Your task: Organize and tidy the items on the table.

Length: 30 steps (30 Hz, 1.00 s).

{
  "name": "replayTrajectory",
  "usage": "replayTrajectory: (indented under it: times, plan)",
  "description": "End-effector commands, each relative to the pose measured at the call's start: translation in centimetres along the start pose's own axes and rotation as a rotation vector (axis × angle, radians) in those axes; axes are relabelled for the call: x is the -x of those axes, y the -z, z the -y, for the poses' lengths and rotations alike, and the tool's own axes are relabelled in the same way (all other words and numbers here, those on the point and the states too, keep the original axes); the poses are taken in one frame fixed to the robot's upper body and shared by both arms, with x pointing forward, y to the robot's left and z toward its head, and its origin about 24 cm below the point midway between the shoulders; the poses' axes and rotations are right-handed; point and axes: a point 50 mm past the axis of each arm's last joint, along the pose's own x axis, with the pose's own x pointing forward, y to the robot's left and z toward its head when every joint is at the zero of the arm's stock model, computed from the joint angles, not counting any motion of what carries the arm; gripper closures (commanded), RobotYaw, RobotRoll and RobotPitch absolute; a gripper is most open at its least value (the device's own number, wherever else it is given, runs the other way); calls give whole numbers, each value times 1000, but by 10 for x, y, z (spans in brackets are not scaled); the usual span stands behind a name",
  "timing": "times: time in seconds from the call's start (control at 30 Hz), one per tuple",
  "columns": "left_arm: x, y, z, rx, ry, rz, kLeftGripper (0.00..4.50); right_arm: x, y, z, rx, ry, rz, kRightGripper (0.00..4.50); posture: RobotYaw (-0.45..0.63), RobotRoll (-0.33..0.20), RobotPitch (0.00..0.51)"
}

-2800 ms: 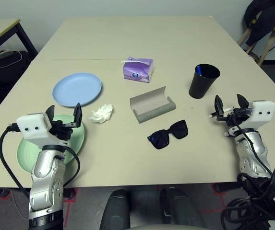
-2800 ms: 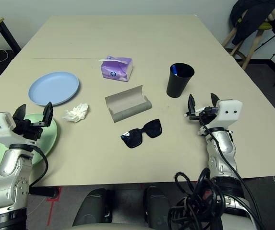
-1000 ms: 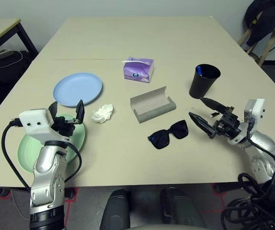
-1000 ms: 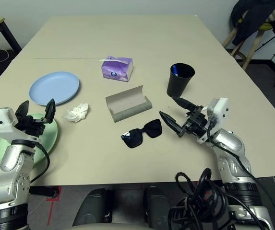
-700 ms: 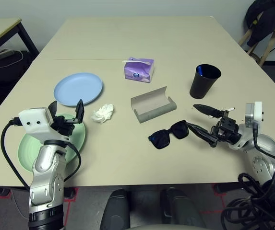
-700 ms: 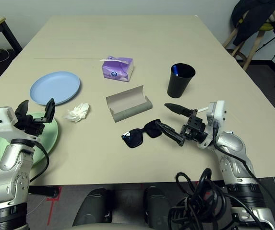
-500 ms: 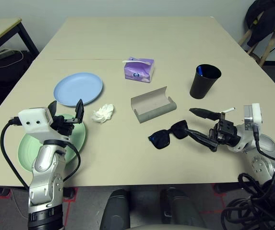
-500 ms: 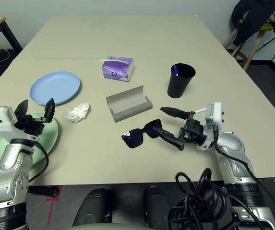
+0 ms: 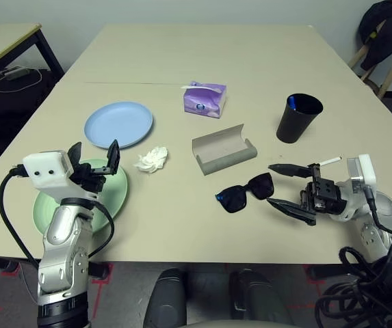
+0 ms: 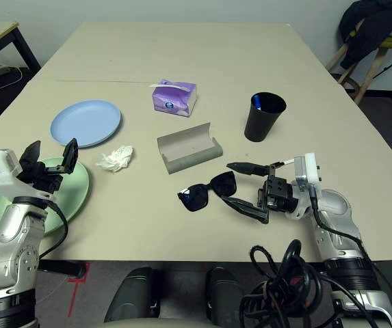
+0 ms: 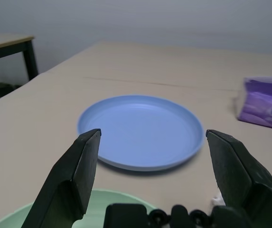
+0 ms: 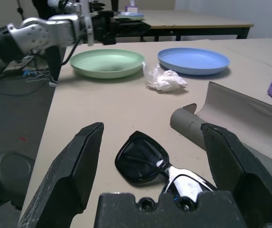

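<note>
Counting two plates, blue [image 9: 118, 124] and green [image 9: 117, 193]; both tools, left [image 9: 94, 156] and right [image 9: 280, 187], gape empty.

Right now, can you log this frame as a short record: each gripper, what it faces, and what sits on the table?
left gripper: open, above the green plate, facing the blue plate
right gripper: open, level, pointing at the sunglasses, not touching them
glasses case: open, empty, beyond the sunglasses
tissue: crumpled, beside the blue plate
cup: upright
tissue box: far side
</note>
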Motion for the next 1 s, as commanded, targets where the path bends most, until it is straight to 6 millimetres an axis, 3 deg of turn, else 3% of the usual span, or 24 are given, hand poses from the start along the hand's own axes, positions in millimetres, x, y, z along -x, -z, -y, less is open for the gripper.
replayTrajectory:
  times: [0.03,0.17,0.27,0.47,0.63,1.0]
  plan:
    - [-5,-13,-11,-61,-110,-34,15,0,3,-1,-2,-29,-20,0,175,0,87]
    - [-13,-28,-22,80,-119,-73,15,-1,4,0,-1,-37,-19,0,187,0,93]
    - [-14,-33,-41,164,-221,-68,15,-2,5,1,-1,-38,-20,0,196,0,97]
    - [-5,-37,-46,171,-63,-93,15,-1,4,3,0,-42,-26,0,206,0,101]
    - [2,-26,-53,35,-43,-230,15,-1,2,4,2,-48,-27,0,213,0,105]
    - [11,-15,-78,93,-70,-284,15,-4,-1,4,14,-58,-10,0,210,0,114]
